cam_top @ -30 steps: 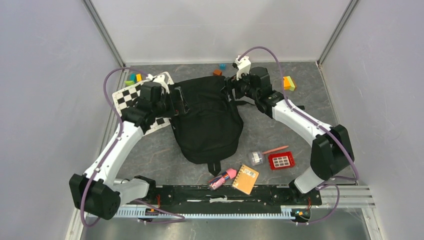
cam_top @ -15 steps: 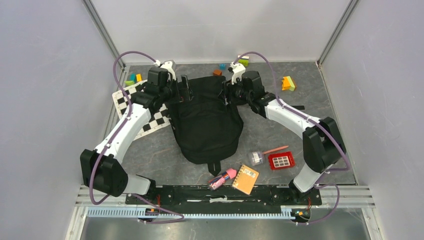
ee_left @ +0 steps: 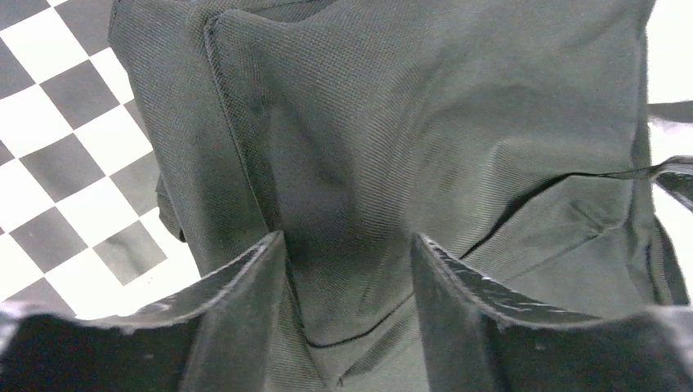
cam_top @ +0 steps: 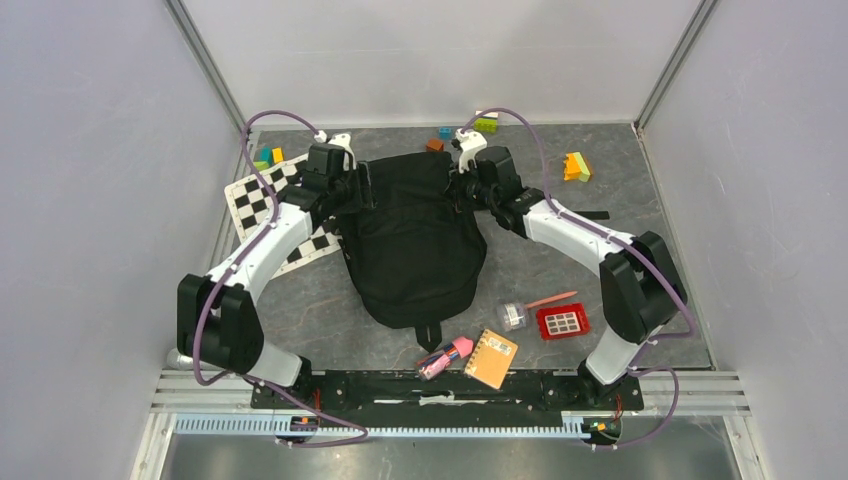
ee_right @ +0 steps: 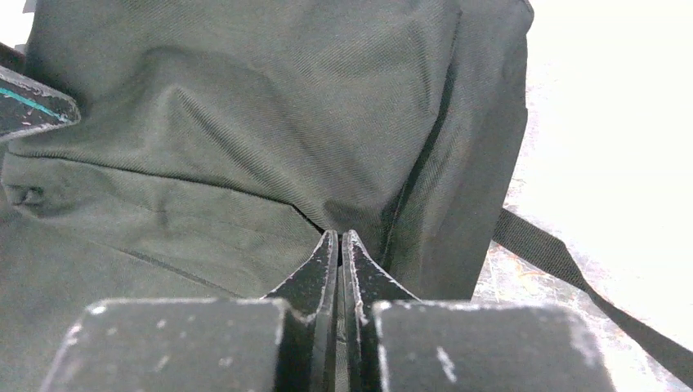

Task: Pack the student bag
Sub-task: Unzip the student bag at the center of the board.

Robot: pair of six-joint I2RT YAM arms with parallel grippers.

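Left gripper (ee_left: 347,241) stands open, jaws astride a raised fold at the far-left corner of the student bag (cam_top: 415,245). Right gripper (ee_right: 339,237) is closed at a seam on the far-right corner; we cannot tell whether fabric is caught. The bag lies flat mid-counter (cam_top: 310,300), its left edge over the checkerboard mat (cam_top: 250,195).

We judge this the opening step. Next, the left must close on its fold, then both pull apart.

Only the top view shows the notebook (cam_top: 492,358) and red case (cam_top: 562,321) waiting outside. Only the wrist views show jaw spacing.

student bag (cam_top: 415,245) mid-table; left arm (cam_top: 265,240), right arm (cam_top: 570,225) at its far corners; orange notebook (cam_top: 491,358), red tray (cam_top: 562,321) nearer.
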